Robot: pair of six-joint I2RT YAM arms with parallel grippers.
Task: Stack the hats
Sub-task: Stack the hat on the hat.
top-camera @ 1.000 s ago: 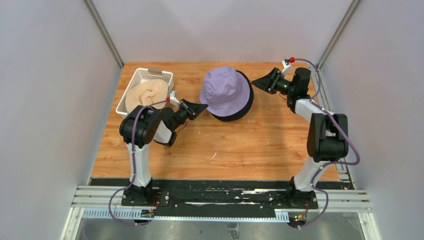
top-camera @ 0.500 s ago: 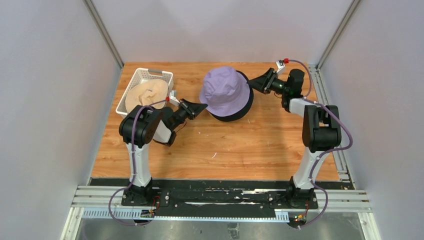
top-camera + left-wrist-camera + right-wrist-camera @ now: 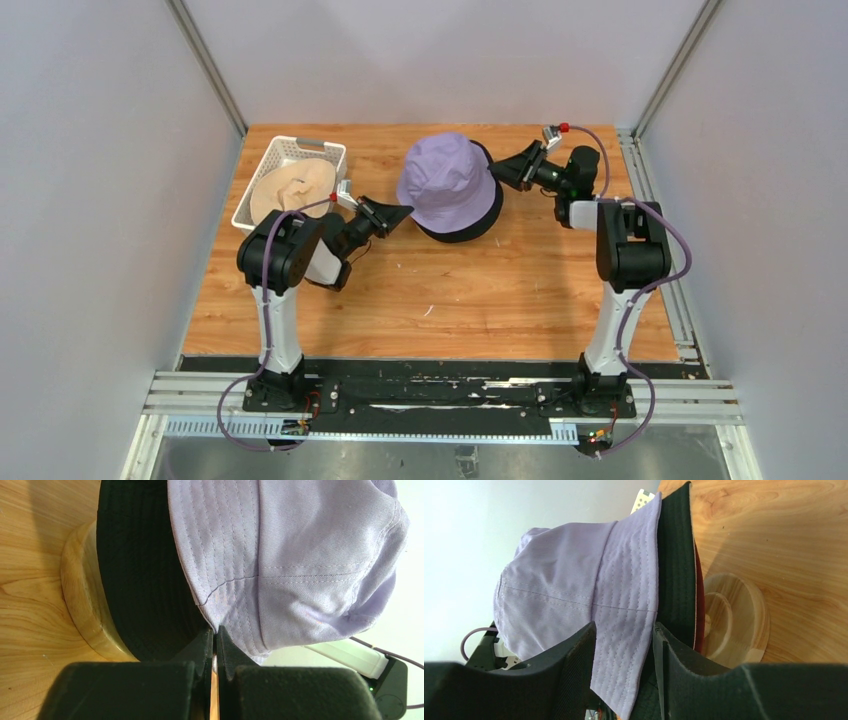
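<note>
Lavender hat (image 3: 445,180) atop black hat (image 3: 140,580)

No writing can be read in any view. The lavender hat (image 3: 447,180) shows only plain stitched seams, the black hat (image 3: 140,580) under it only bare fabric, and the white basket (image 3: 312,144) only its lattice.

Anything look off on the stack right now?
The lavender hat sits askew on the black hat, shifted left: black brim shows only on its right and near sides. The left gripper pinches its brim; the right gripper is open around the opposite brim. No damage visible.
</note>
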